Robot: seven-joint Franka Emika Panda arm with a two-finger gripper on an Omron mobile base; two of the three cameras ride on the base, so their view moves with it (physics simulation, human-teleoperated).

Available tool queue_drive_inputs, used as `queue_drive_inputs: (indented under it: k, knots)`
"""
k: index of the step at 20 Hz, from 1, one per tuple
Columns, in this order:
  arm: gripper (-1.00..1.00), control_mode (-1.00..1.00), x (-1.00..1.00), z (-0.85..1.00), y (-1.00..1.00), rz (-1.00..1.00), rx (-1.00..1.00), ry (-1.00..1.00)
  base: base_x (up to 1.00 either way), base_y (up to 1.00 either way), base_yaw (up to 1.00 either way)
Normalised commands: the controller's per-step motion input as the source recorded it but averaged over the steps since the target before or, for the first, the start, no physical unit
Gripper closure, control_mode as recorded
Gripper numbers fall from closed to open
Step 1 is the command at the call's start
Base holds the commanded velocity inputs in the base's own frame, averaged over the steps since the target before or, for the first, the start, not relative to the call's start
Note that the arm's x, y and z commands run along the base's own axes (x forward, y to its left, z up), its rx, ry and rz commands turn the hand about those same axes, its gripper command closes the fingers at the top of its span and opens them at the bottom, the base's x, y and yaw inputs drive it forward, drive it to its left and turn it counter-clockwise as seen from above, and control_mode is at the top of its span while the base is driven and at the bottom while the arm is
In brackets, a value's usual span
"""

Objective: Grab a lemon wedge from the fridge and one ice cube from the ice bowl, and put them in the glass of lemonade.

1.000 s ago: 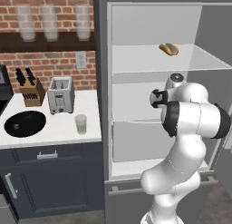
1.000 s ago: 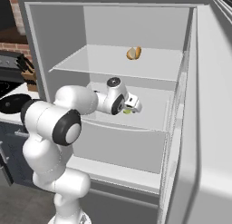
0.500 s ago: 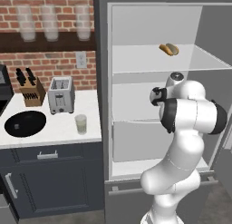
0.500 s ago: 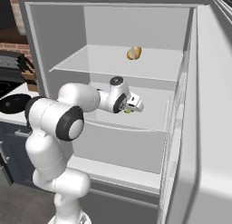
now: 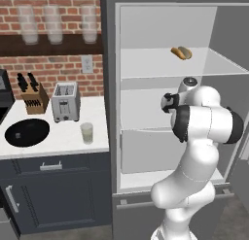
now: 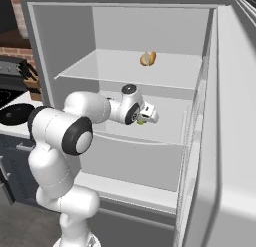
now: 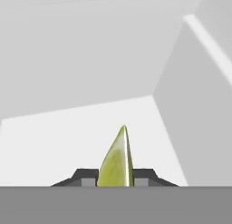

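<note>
The arm is reaching into the open fridge (image 6: 210, 141), and its gripper (image 6: 146, 119) is sitting low over the middle shelf (image 6: 170, 122). In the hand view the lemon wedge (image 7: 117, 160) is standing point-up between the two dark fingertips (image 7: 86, 177), which are pressing against its sides at 9 and 3 o'clock, so the jaws are closing on the wedge and look to be gripping it; whether it is lifting clear of the shelf is hard to tell from here. In the right base view a speck of yellow-green is showing at about 7 o'clock of the hand's white end.

An orange-brown bun (image 5: 181, 52) is lying on the upper shelf (image 5: 146, 64), at roughly 12 o'clock from the gripper and well apart from it.

On the white counter (image 5: 53, 142), at 9 o'clock of the fridge in the left base view, the glass of lemonade (image 5: 87, 133) is standing upright near the front edge. The ice bowl (image 5: 27, 132) is sitting at 9 o'clock of the glass, near it but not touching. A toaster (image 5: 65, 102) is standing at about 11 o'clock of the glass, with a knife block (image 5: 32, 95) just beside it at 9 o'clock.
</note>
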Motion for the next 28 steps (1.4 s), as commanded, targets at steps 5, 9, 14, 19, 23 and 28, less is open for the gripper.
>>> queue_drive_inputs:
  k: [5, 9, 14, 19, 23, 28]
  knots:
    - [1.0, -1.0, -0.58, 0.11, 0.05, 0.0, -0.01, -0.23, 0.0, 0.0, 0.0]
    - [1.0, -1.0, -0.79, 0.15, 0.18, 0.0, -0.05, -0.41, 0.0, 0.0, 0.0]
    - [1.0, -1.0, -0.9, 0.76, 0.23, 0.0, -0.01, -0.27, 0.0, 0.0, 0.0]
    - [1.0, -1.0, -0.99, 1.0, 0.07, 0.0, 0.04, 0.01, 0.0, 0.0, 0.0]
    - [1.0, -1.0, -1.0, 1.0, 0.01, 0.0, 0.09, 0.1, 0.0, 0.0, 0.0]
    - [1.0, -1.0, -0.86, 0.93, 0.14, 0.0, 0.07, 0.32, 0.0, 0.0, 0.0]
